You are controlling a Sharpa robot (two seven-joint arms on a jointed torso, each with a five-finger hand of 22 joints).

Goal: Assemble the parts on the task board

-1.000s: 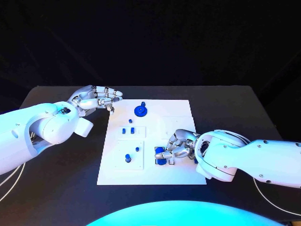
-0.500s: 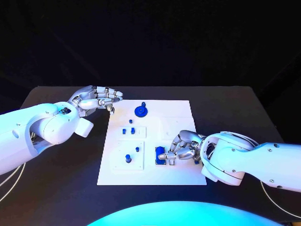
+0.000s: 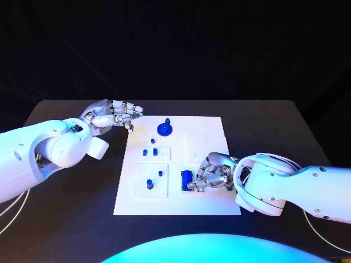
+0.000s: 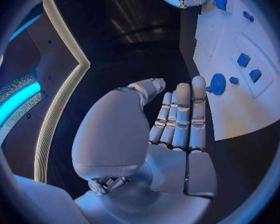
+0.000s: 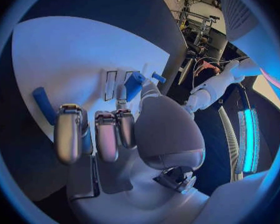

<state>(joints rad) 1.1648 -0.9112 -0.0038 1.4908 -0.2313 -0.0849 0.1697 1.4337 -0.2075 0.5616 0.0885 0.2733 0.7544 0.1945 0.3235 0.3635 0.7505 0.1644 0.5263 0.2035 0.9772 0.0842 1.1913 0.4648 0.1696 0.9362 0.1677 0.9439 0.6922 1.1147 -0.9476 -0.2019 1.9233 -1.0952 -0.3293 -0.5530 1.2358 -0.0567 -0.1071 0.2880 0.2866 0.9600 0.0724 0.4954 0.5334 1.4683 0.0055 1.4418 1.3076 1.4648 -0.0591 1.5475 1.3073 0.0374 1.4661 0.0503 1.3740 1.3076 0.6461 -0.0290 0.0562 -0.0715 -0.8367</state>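
On the black tabletop (image 3: 73,203) lies the white task board (image 3: 199,205). Over its near right part the right hand (image 3: 208,174) curls its fingers (image 5: 68,134) at a blue part (image 3: 187,177); whether it actually grips the part is unclear. Beside the board's far left corner, the left hand (image 3: 112,115) hovers empty, fingers (image 4: 180,115) pressed together.

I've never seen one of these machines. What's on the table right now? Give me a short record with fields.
Surface: black table
Board: white task board, flat in the middle of the table
Parts: small blue pieces on the board, among them a round blue part near its far end
Left hand: by the board's far left corner, fingers nearly straight, nothing visibly in it
Right hand: low over the board's near right area, fingers curled at a blue block; whether it actually grips the block is unclear
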